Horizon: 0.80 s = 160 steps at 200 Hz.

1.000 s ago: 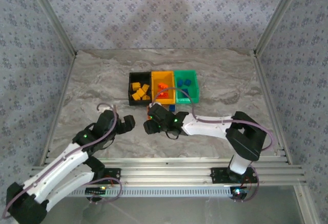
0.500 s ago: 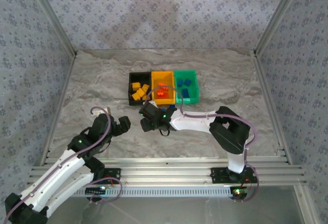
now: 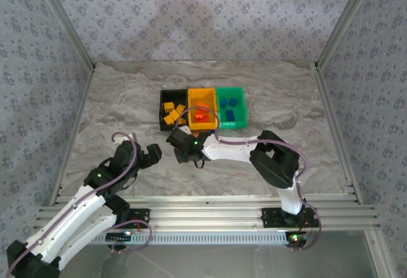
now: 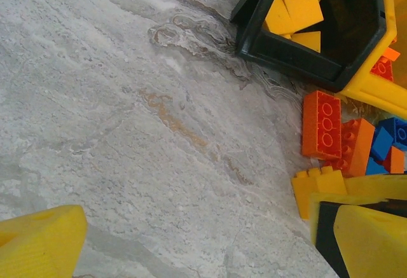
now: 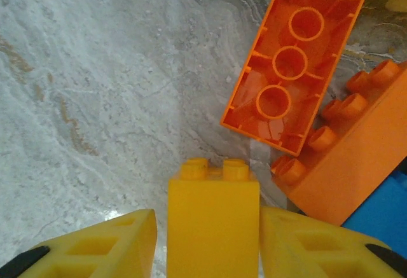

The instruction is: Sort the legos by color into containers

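Note:
Three joined bins stand mid-table: the black bin [image 3: 161, 109] holds yellow legos [image 3: 172, 112], the yellow-orange bin [image 3: 191, 93] red-orange ones [image 3: 201, 114], the green bin [image 3: 243, 106] blue ones [image 3: 230, 107]. Just in front of the black bin, my right gripper [image 3: 180, 147] [image 5: 210, 227] is closing on a yellow brick [image 5: 213, 214], studs pointing away from the camera. Loose legos lie beside it: an upturned orange brick [image 5: 292, 62], a studded orange one [image 5: 356, 157] and a blue one [image 5: 381, 217]. My left gripper [image 3: 152, 153] [image 4: 210, 240] stands open over bare marble to their left.
In the left wrist view the black bin's corner [image 4: 305, 62] and the yellow-orange bin's edge [image 4: 375, 87] sit close above the loose pile [image 4: 321, 125]. Patterned walls and metal rails [image 3: 76, 49] fence the table. Bare marble [image 3: 114, 100] stretches left of the bins.
My right gripper has slid left, along the front of the bins toward the black one. My left arm drew back slightly to the left, then held still.

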Available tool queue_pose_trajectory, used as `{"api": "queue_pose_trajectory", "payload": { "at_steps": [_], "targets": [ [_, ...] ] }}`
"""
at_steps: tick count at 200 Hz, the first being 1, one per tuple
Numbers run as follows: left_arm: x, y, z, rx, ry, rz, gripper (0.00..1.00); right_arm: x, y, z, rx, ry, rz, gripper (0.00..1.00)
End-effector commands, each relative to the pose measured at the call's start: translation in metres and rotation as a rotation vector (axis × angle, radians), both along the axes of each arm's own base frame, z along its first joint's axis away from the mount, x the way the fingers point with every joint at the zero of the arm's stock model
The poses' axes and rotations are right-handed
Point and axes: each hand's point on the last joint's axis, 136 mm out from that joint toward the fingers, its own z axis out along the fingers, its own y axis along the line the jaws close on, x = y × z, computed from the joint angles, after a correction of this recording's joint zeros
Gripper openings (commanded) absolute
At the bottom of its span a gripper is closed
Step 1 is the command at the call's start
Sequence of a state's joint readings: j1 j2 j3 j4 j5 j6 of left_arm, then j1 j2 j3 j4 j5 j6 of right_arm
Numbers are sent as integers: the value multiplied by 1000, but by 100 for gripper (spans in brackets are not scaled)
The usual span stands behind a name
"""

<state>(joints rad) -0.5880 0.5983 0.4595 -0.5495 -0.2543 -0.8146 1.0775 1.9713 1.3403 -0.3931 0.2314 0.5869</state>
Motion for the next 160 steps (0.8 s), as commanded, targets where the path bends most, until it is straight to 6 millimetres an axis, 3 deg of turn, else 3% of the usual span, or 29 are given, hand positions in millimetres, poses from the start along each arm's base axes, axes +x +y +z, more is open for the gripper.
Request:
{"api": "queue_pose_trajectory", "payload": {
  "at_steps": [1, 31, 50, 95, 118, 160],
  "targets": [
    [0, 2, -5, -10, 15, 18, 100, -1, -14, -17, -90, 19, -31, 45],
    [-1, 2, -7, -14, 20, 21, 100, 1, -8, -10, -63, -4, -17, 38],
    [0, 1, -8, -18, 21, 20, 100, 3, -3, 5, -22, -41, -5, 34],
    [0, 1, -14, -11, 36, 22, 100, 14, 5, 78, 115, -164, 16, 32],
    [-1, -2, -17, -29, 41, 15, 100, 39, 9, 105, 174, -198, 4, 32],
    [-1, -13, -20, -77, 41, -22, 100, 97, 29, 112, 237, -223, -7, 33]
  ]
}}
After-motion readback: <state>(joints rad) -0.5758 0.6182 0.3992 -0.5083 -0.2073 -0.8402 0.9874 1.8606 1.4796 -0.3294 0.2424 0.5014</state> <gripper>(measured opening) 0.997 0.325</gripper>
